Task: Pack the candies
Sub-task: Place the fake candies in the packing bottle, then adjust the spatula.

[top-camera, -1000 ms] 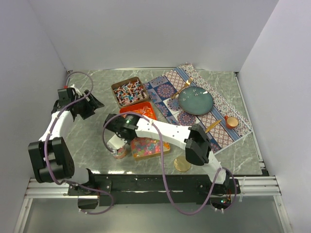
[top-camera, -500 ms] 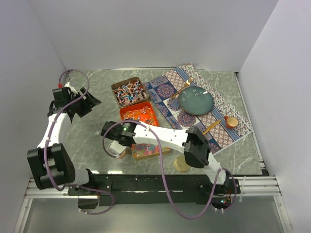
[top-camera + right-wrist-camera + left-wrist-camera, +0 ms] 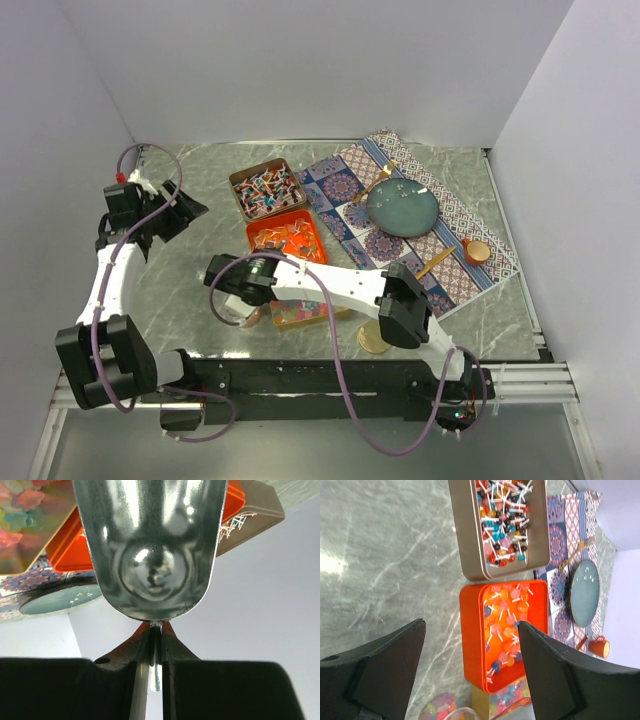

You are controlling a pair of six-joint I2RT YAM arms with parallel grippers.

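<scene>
Down at the lower left of the top view, by the jar [image 3: 438, 711], is where we think trouble is likeliest. The right claw [image 3: 155, 630] pinches only the thin handle of the scoop [image 3: 150, 545]. A knock on the jar's rim could twist the scoop in that grip, or tip the jar. Either would scatter candies [image 3: 512, 695] over the table [image 3: 190, 290]. Nothing steadies the jar, since the left claw [image 3: 470, 625] is well apart from it. We cannot tell whether the scoop is loaded. If it is, a quick roll of the wrist would drop beads short of the jar.

The right arm reaches from its base at lower right across the bottom centre of the top view. Its forearm lies above the bead tin [image 3: 481, 700] and its wrist bends down at that tin's left end. The left arm stands raised at the upper left, its claw spread wide and empty, looking down towards the tins.

Bead jellies lie in the bead tin at lower centre, with some in the jar just beside it. Stick sweets fill the orange tin [image 3: 469, 660] and the brown tin [image 3: 462, 530], higher in the frame.
</scene>
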